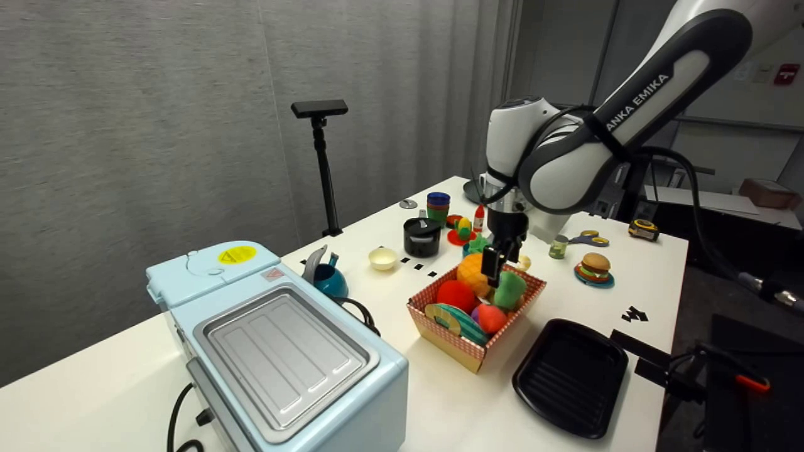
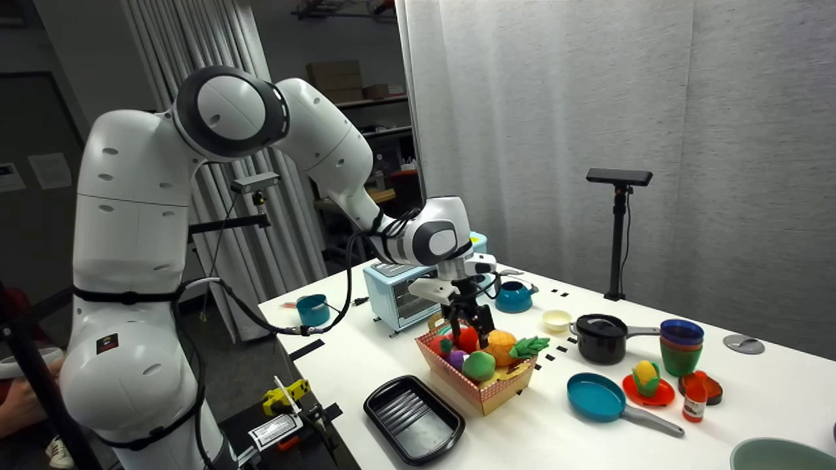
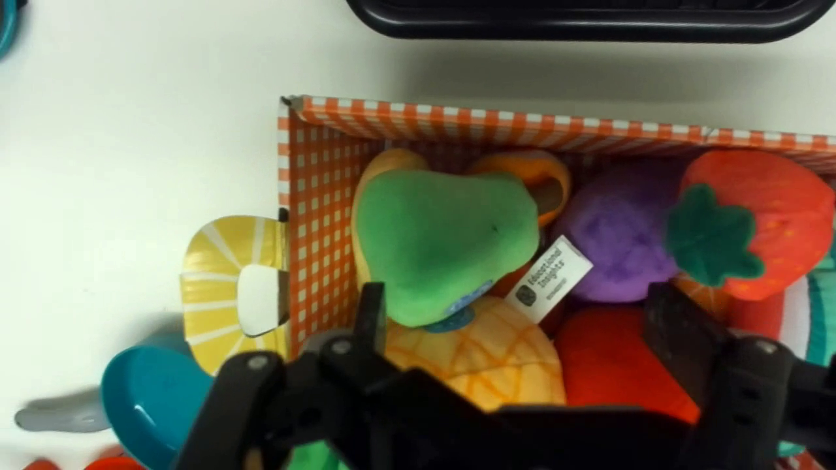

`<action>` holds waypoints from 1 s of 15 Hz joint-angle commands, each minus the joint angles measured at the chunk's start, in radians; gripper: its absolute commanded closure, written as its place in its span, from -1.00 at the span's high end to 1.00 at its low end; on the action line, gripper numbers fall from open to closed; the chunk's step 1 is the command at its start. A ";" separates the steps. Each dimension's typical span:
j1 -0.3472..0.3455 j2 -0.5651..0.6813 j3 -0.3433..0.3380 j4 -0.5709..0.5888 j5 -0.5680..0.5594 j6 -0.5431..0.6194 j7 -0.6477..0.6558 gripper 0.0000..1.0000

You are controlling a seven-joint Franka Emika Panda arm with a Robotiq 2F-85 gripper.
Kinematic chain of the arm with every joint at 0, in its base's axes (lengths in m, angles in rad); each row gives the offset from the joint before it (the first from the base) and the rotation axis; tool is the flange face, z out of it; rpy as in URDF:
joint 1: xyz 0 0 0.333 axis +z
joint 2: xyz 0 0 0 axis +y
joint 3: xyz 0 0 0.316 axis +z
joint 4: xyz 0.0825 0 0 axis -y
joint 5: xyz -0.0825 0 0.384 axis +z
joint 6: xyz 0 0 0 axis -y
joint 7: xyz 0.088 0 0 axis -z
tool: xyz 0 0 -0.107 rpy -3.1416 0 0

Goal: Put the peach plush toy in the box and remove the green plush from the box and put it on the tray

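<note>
Gripper (image 3: 516,307): over the box (image 3: 323,215), fingers (image 3: 373,320) wide apart, nothing held. The green plush (image 3: 444,235) lies in the box at one end, against the pineapple plush (image 3: 490,362) and near the purple plush (image 3: 617,228). We also see what we take to be the peach plush (image 3: 777,222), strawberry-shaped with a leafy cap, inside the box, so we judge that only the green plush's move to the tray (image 3: 588,29) is left.

Handling, our estimate: light, soft, stuffed; unlikely to break; cloth surface should give good friction. We expect it to squash, so the squeeze needs to run past first contact before lifting. Best hold: around the full middle of its pear-shaped body, not the narrow end, where it may swing or slip out. By our reading the gripper needs to shift toward the green plush before going down. Risks: one finger catching the box's end wall, or dragging the white tag (image 3: 548,281) or the pineapple plush along.
</note>
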 commanded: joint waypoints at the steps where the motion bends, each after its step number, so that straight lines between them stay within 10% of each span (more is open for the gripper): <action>1: -0.027 0.025 -0.004 0.034 0.003 0.001 0.001 1.00; 10: -0.048 0.142 0.005 0.100 0.028 -0.029 -0.017 0.99; 15: -0.040 0.158 0.001 0.108 0.024 -0.031 -0.008 0.09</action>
